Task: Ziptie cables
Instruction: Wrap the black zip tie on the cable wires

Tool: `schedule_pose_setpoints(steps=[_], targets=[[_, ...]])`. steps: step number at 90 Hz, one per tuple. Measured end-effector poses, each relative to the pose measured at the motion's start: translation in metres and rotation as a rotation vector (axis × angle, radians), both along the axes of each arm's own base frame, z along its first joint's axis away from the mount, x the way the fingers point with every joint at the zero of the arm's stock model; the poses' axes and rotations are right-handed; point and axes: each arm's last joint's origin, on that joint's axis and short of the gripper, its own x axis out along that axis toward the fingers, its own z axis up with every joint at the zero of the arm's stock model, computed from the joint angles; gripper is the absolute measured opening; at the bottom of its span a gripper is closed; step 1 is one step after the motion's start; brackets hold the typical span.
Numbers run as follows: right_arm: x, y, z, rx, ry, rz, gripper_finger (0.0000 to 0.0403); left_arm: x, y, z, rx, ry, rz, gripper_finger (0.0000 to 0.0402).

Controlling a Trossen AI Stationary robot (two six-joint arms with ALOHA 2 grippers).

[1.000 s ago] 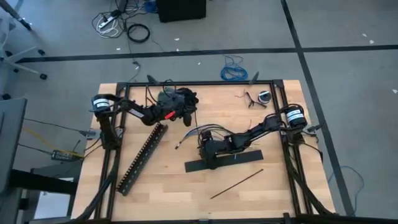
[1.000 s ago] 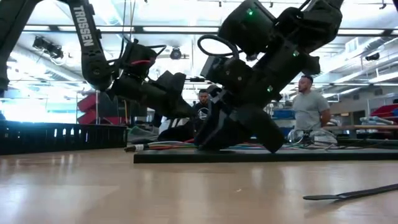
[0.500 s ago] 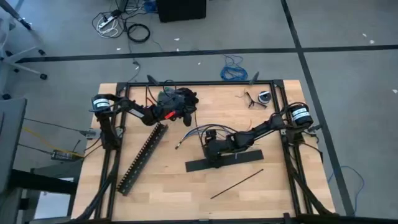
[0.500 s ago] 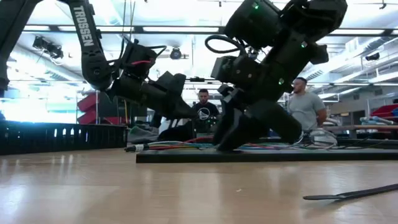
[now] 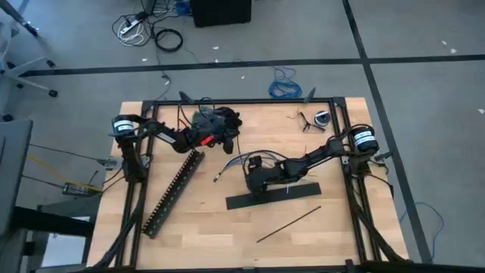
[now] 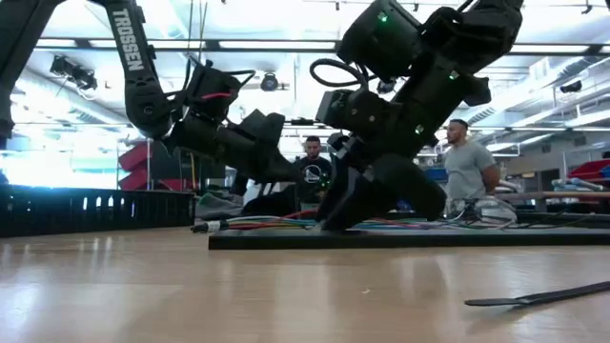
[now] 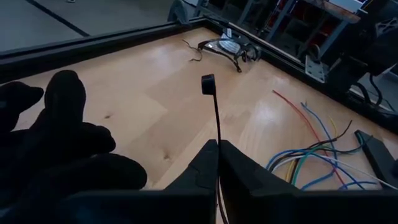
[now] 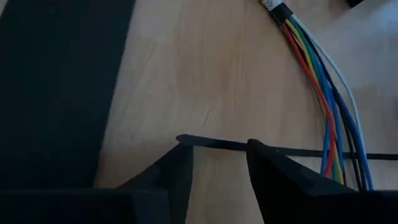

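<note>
Right gripper [image 8: 219,152] shifted left; jaws part-open over thin ziptie [image 8: 298,151]. Left gripper [image 7: 217,163] pinches stiff ziptie [image 7: 214,112].

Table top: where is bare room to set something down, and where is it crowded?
Bare wood lies in front of the flat black bar, between the slotted duct and the loose ziptie. It is crowded around the cables, where the right gripper works.
</note>
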Motion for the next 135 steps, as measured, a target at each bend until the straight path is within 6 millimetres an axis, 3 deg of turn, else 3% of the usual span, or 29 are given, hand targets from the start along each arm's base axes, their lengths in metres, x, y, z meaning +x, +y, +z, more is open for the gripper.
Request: schedule_pose_setpoints(steps=[28, 81, 100, 118, 135], targets=[[0.003, -0.007, 0.002, 0.007, -0.031, -0.002, 0.0146, 0.000, 0.000, 0.000, 0.002, 0.003, -0.001, 0.0000], [0.011, -0.010, -0.001, 0.054, -0.100, 0.036, 0.0108, 0.001, -0.003, 0.000, 0.002, 0.003, -0.010, 0.0000], [0.014, -0.013, 0.002, 0.053, -0.141, 0.021, 0.0074, 0.003, -0.009, 0.000, 0.002, 0.002, -0.030, 0.0000], [0.016, -0.019, 0.004, 0.062, -0.163, -0.003, 0.0008, 0.005, -0.012, 0.001, 0.006, -0.006, -0.038, 0.0000], [0.016, -0.028, 0.003, 0.120, -0.168, -0.082, 0.0002, 0.005, -0.012, 0.001, 0.032, -0.004, -0.055, 0.0000]])
